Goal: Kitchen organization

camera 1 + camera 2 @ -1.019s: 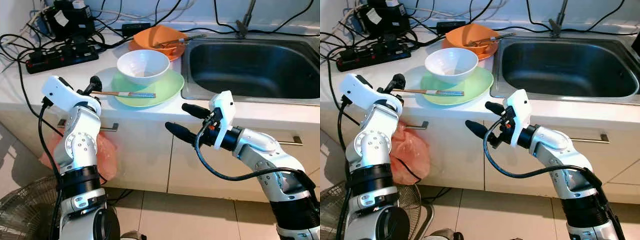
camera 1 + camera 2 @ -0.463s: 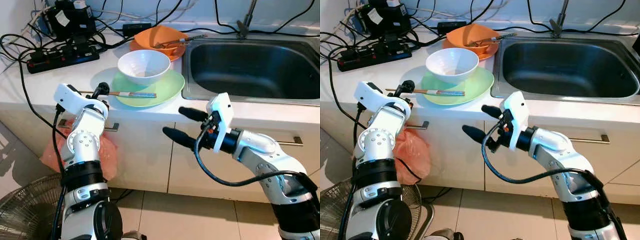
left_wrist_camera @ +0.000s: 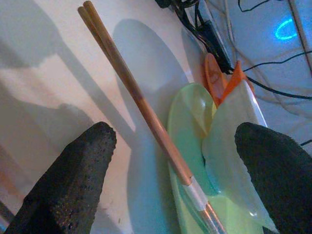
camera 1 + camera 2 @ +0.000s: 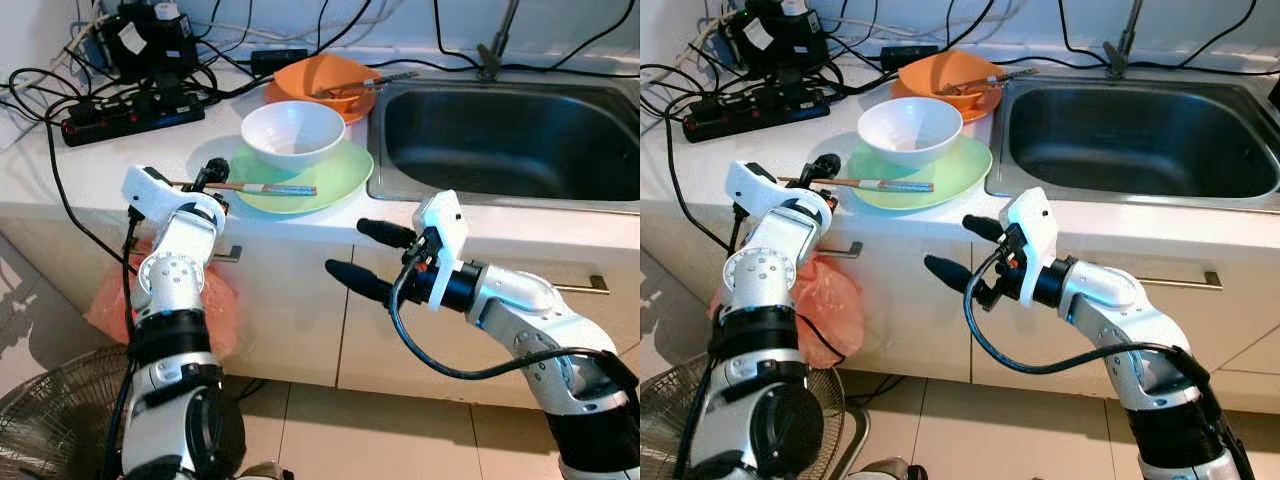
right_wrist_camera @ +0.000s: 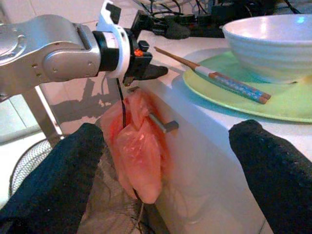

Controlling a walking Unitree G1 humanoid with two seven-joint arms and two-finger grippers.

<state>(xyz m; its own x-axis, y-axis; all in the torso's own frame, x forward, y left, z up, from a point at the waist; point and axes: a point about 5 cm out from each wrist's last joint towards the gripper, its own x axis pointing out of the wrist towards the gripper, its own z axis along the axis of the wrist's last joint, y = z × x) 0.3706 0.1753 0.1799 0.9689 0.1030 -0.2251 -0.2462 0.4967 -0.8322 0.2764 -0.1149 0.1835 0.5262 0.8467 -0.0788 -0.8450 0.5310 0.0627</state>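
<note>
1. White kitchen countertop (image 4: pixel 120 150) beside a stainless steel sink (image 4: pixel 500 130) carries a pale green plate (image 4: pixel 345 172) with a white ceramic bowl (image 4: pixel 293 130) on it, and an orange bowl (image 4: pixel 318 80) behind.
2. A pair of wooden chopsticks (image 4: pixel 262 188) lies from the counter onto the green plate's rim, just in front of the white bowl.
3. The step in hand looks like reaching for the chopsticks; next, the fingers must settle either side of the thin sticks and close.
4. The left gripper (image 3: pixel 175 161) is spread wide at the chopsticks' bare end, holding nothing.
5. The right gripper (image 4: pixel 365 255) hangs in front of the counter edge, a little above the countertop, fingers apart, empty.
</note>
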